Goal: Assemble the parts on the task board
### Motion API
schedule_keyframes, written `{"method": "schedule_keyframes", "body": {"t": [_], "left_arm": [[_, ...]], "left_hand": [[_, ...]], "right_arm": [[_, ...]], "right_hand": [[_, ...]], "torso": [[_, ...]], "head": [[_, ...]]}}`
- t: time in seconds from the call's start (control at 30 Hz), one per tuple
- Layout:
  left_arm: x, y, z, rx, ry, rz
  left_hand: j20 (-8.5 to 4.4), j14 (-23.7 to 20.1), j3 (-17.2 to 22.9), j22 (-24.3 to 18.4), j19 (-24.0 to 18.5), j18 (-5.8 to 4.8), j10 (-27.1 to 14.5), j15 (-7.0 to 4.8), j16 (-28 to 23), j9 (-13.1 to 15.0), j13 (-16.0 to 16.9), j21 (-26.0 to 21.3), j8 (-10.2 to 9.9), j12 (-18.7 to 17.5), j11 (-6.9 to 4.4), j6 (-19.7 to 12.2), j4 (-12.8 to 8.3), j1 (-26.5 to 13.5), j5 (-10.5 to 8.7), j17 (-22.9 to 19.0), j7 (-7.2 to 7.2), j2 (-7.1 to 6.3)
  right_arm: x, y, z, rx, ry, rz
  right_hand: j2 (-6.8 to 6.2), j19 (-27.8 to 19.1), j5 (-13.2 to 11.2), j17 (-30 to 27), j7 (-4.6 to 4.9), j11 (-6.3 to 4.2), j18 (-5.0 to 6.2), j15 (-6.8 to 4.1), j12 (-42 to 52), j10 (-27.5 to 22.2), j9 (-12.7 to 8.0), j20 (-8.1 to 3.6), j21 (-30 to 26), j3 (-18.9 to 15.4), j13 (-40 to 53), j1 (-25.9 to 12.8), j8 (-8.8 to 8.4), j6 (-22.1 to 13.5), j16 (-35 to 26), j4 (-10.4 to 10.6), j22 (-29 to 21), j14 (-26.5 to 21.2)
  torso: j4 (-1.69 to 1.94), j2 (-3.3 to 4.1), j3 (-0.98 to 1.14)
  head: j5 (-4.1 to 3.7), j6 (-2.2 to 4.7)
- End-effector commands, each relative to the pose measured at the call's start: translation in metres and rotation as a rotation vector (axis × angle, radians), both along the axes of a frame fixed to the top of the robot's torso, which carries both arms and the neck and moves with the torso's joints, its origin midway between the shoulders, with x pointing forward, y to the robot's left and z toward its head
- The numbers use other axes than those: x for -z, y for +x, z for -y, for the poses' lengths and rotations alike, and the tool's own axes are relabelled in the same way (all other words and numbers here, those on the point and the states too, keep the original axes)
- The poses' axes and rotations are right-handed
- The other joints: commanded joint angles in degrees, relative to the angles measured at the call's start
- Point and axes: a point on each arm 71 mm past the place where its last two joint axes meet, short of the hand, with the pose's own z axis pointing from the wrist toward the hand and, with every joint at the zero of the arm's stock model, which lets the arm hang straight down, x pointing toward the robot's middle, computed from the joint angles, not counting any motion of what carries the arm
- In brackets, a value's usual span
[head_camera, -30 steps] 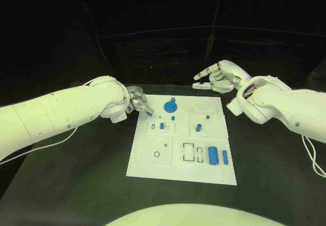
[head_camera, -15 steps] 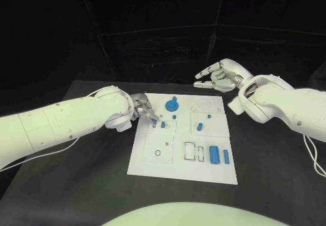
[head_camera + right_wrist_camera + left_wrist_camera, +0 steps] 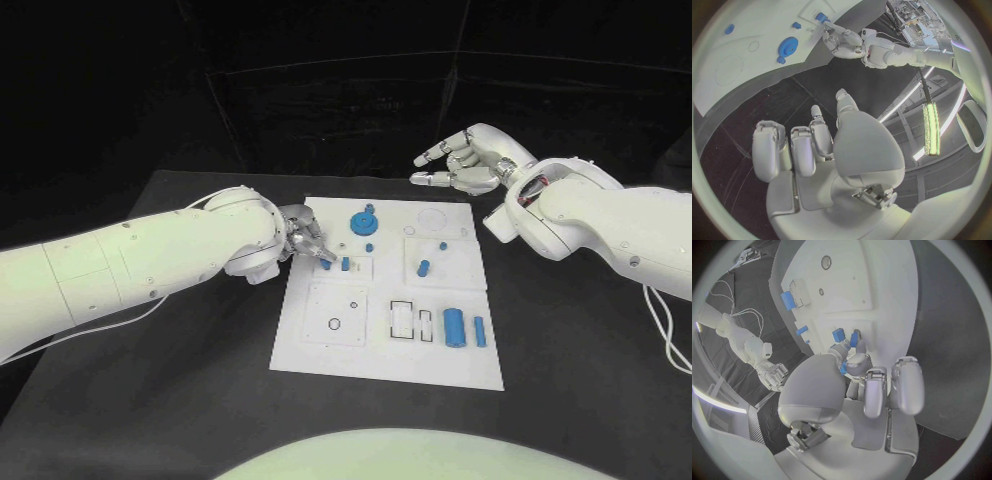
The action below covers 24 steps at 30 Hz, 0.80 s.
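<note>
The white task board lies in the middle of the black table. My left hand hovers over the board's far-left part and pinches a small blue part between thumb and a finger, just above the two small slots. One slot holds a blue peg. A round blue part stands at the far middle of the board, and a blue cylinder and a blue bar lie near the right. My right hand hangs over the table's far edge, fingers apart, holding nothing.
More blue parts sit on the board: a short peg and a tiny one. A round hole and rectangular slots lie in the near half. The right wrist view shows the board and my left hand.
My left hand has carried the small blue part from the board's far-left edge down and inward to just above the two small slots. The right hand has stayed put.
</note>
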Motion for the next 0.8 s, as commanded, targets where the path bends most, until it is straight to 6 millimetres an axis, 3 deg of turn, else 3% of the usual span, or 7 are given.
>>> {"method": "schedule_keyframes", "body": {"t": [0.03, 0.8], "left_arm": [[0.0035, -0.0030, 0.0000, 0.015, 0.037, -0.035], [0.0045, -0.0024, 0.0005, 0.011, 0.044, -0.040]], "left_hand": [[-0.25, 5.84, 6.04, 0.06, 0.64, 0.19, 0.15, -0.42, 0.18, -0.20, -0.06, -0.01, 0.40, -0.32, -0.03, 0.73, -5.65, 0.10, 0.17, 15.09, -0.22, 0.51], [-0.21, 5.84, 7.87, 0.39, 0.76, 0.13, 0.53, -0.41, 0.18, 0.01, 0.51, 0.16, 0.77, 0.08, -0.06, 1.07, -5.77, -0.87, 0.19, 15.09, -0.28, -0.19]], "right_arm": [[-0.0015, -0.0003, -0.0015, -0.012, 0.005, 0.002], [-0.0015, -0.0004, -0.0012, -0.011, 0.005, 0.002]], "right_hand": [[0.47, -0.19, 0.39, 7.57, -0.41, -0.12, 0.25, 0.07, -0.02, -0.13, 0.02, 0.15, -0.18, -0.44, 3.77, -0.08, 0.31, -0.06, -0.24, -0.03, 1.03, 4.24], [0.60, -0.19, 0.38, 7.56, -0.41, -0.12, 0.25, 0.07, -0.02, -0.13, 0.03, 0.15, -0.19, -0.60, 3.76, -0.15, 0.34, -0.05, -0.25, 0.05, 1.02, 4.24]], "torso": [[0.00, -0.05, -0.01], [0.02, -0.01, 0.02]], "head": [[-0.03, -0.03], [-0.09, -0.12]]}}
